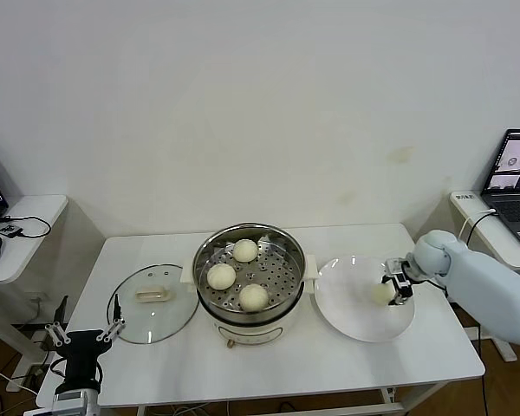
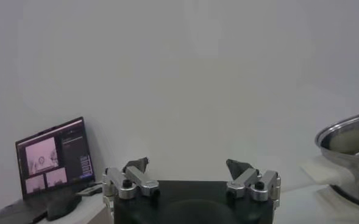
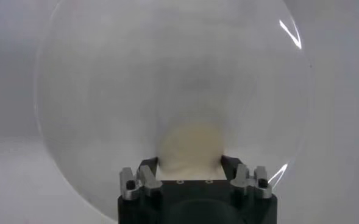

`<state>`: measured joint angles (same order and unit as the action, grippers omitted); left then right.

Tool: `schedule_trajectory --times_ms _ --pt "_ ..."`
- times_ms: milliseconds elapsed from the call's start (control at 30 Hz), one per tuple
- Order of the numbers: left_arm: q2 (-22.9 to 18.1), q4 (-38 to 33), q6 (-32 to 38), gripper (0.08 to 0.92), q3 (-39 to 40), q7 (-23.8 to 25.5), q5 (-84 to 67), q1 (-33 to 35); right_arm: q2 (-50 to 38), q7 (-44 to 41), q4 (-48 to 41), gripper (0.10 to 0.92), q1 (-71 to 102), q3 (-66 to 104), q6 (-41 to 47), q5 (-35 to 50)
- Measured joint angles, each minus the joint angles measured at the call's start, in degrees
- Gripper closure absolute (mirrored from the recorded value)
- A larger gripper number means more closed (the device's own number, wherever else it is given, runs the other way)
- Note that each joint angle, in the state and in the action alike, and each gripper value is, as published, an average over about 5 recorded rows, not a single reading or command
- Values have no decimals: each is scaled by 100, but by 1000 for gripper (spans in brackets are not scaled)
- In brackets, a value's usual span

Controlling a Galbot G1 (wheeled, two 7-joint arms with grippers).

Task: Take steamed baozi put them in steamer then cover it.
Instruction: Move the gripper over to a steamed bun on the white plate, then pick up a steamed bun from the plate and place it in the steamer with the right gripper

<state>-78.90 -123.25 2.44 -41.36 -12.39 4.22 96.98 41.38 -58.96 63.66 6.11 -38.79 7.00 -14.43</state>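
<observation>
Buns: 3 small round cream-white dough buns (image 1: 245, 250) sit on the perforated tray of the round shiny stainless-steel steamer pot (image 1: 291, 251), mid-surface. A 4th bun (image 1: 382, 293) lies on the flat white round plate (image 1: 347, 316), just right of the pot.

Right gripper (image 1: 396, 287) is down over the plate; in the right wrist view the bun sits between the 2 jaws (image 3: 190, 153), each jaw touching its flank. Judgement: jaws closing on the bun, lift not yet begun.

Left gripper (image 1: 81, 333) is parked raised at the near left edge of the white surface (image 1: 156, 381), jaws wide apart and holding nothing (image 2: 190, 173).

Round clear glass lid with metal rim and cream rectangular handle (image 1: 153, 295) lies flat on the surface just left of the pot, apart from it.

Handling, as judged: bun looks light, soft, easily dented; smooth skin may slip. Hold across the widest part, on opposite flanks, with light pressure. Lid likely stiff, fragile and slick on the glass; take it by the cream handle.

Progress: 3 of 4 loaded; covering remains.
</observation>
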Motion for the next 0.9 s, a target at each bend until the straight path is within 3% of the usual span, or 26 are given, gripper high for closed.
schedule_trajectory --times_ms 533,900 --pt "7 -46 -4 177 136 -6 5 -87 -579 -218 1165 398 -1866 -1125 540 1255" --pt "-12 -3 0 177 193 -12 13 -158 -218 84 2234 397 -3848 -2486 1371 2654"
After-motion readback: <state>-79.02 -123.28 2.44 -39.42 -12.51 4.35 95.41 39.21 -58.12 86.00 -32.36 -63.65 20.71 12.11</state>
